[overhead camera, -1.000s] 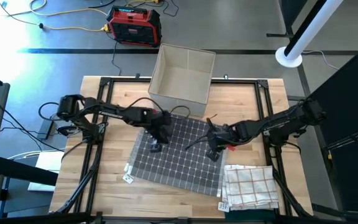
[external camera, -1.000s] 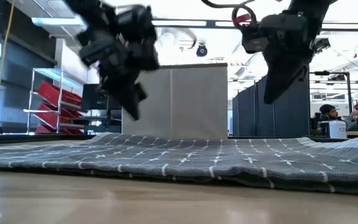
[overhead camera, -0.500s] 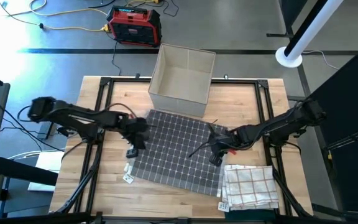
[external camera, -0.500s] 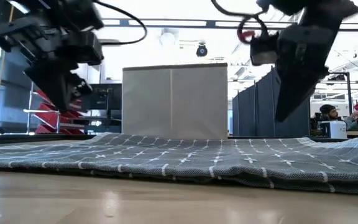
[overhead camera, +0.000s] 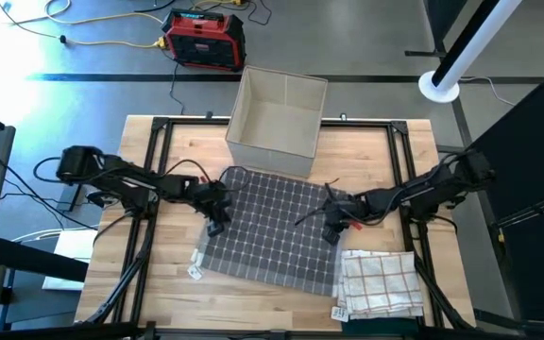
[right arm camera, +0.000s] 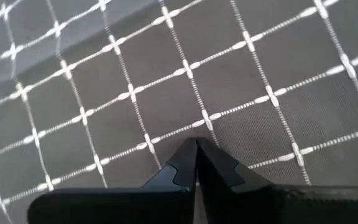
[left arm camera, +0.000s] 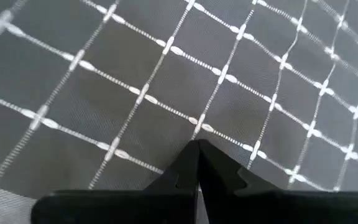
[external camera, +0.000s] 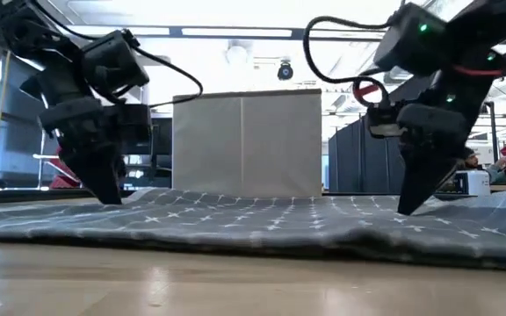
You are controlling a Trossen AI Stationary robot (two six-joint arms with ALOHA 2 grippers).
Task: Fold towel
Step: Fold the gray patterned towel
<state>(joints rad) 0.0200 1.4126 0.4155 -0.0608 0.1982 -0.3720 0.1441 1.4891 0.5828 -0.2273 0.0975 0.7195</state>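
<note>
Both arms reach inward and low, left hand (overhead camera: 217, 225) and right hand (overhead camera: 331, 232) pointing straight down, fingers pinched together.

Towel (overhead camera: 270, 231) between box (overhead camera: 275, 119) and folded cloth (overhead camera: 378, 281)

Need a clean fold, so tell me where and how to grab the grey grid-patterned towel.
Probably grip the dark grey towel with the white grid at its side edges, not mid-cloth. It lies flat on the wooden table, so flat cloth offers no purchase. The left gripper and the right gripper rest shut on it near opposite edges; each should open, come in from its own side, and pinch a corner.
</note>
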